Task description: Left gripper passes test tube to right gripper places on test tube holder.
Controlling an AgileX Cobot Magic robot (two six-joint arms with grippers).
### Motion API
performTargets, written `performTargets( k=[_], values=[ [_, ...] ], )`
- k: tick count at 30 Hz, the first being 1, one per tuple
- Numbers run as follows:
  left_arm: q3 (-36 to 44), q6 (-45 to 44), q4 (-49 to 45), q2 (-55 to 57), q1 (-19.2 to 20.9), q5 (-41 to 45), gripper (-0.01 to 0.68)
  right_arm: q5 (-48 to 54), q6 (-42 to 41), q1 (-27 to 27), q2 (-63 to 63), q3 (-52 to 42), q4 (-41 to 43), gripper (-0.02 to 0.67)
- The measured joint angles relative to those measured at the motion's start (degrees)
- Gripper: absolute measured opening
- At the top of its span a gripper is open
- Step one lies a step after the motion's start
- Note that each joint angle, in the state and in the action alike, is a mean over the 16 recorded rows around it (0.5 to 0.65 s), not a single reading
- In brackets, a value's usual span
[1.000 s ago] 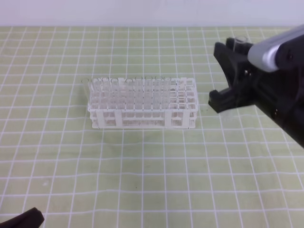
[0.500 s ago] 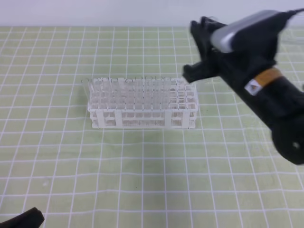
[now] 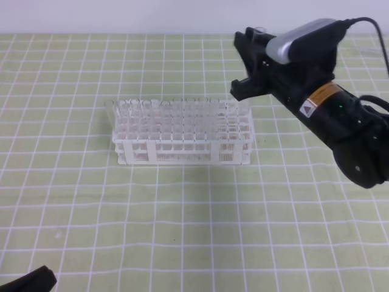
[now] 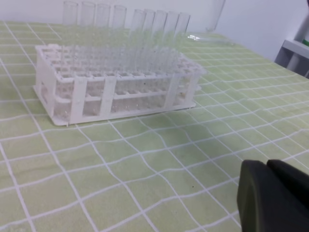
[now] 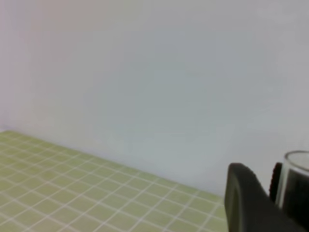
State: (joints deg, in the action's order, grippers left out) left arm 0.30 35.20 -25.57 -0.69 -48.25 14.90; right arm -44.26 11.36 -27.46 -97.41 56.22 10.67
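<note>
Gripping the test tube [image 5: 298, 186] near its rim, the right claw [image 3: 250, 61] hovers above the test tube holder [image 3: 182, 137]; the glass looks light, slick, fragile. Left claw [image 4: 275, 200] sits shut, empty.

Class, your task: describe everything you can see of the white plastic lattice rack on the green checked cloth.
The white plastic lattice rack is a wide, low rectangle with two tiers of small square holes in rows, joined by upright posts. It stands flat on the green checked cloth, near the middle. Clear glass tubes stand upright along its near row, their rims above the top tier. The black right gripper hovers above its right end, apparently without touching it. Nothing else touches the rack.
</note>
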Motion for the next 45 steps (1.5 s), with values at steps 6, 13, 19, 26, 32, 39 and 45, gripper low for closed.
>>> performTargets(
  k=[6,13,19,26,32,39,45],
  values=[
    [0.0,0.0,0.0,0.0,0.0,0.0,-0.003,-0.3,2.5,0.2,-2.6,1.9,4.7,0.083],
    [0.2,0.0,-0.1,-0.1,0.0,-0.2,-0.003,-0.1,4.2,0.2,-4.8,3.5,7.0,0.083],
    [0.2,0.0,-0.1,-0.1,0.0,-0.2,-0.002,-0.9,4.8,0.2,-6.0,3.7,8.6,0.083],
    [0.0,0.0,0.0,0.0,0.0,0.0,-0.003,-1.5,5.7,0.1,-7.3,3.7,10.3,0.083],
    [0.0,0.0,0.0,0.1,0.0,0.1,-0.003,-2.1,6.7,0.1,-8.5,3.7,11.2,0.083],
    [0.0,0.0,0.0,0.0,0.0,0.0,-0.003,-2.6,8.3,0.1,-9.9,4.5,12.2,0.083],
    [0.1,0.0,0.0,0.1,0.0,-0.1,-0.003,-2.1,8.9,0.1,-10.9,5.7,13.3,0.083]
  ],
)
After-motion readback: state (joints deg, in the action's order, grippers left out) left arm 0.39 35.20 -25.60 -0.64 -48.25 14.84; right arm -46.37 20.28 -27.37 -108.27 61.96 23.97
